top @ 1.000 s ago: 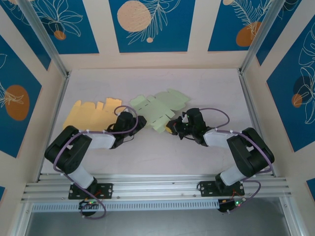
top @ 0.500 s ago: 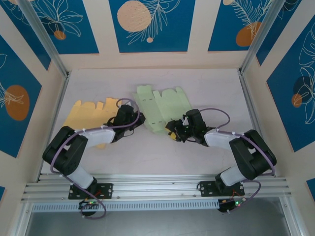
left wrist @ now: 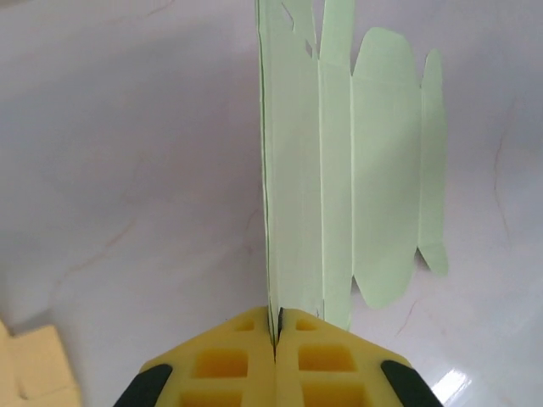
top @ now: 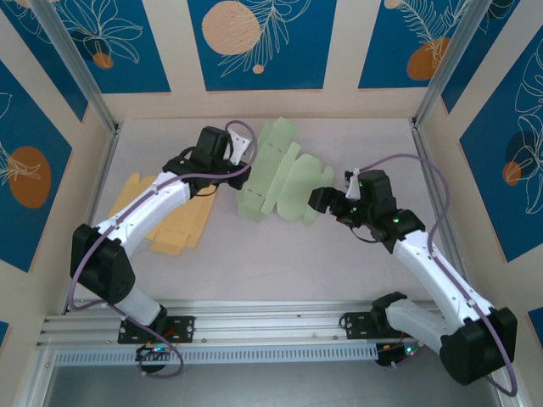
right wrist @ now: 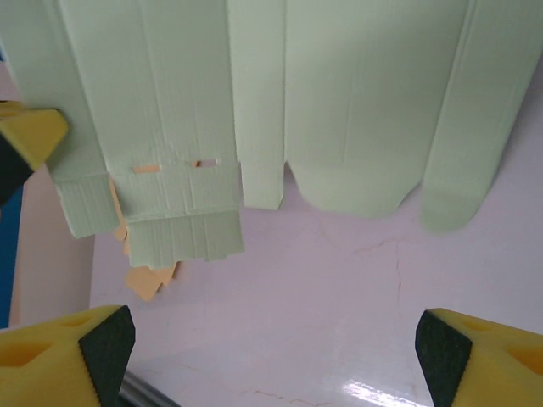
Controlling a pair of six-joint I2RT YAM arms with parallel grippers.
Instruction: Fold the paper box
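Pale table (top: pixel 280 254) from above: the left gripper (top: pixel 240 154) has hoisted the green sheet (top: pixel 280 182) off it. Left wrist view: pads pinched tight on the sheet's edge. Right wrist view: the right gripper (right wrist: pixel 276 348) has just let go, jaws spread wide, probably regripping to fold.

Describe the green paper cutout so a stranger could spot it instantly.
On the pale table inside the blue-panelled enclosure, look mid-back. The pale green die-cut paper box blank is held up, pinched at one edge by the left tool; its neighbour, an orange-yellow paper blank, lies flat further left.
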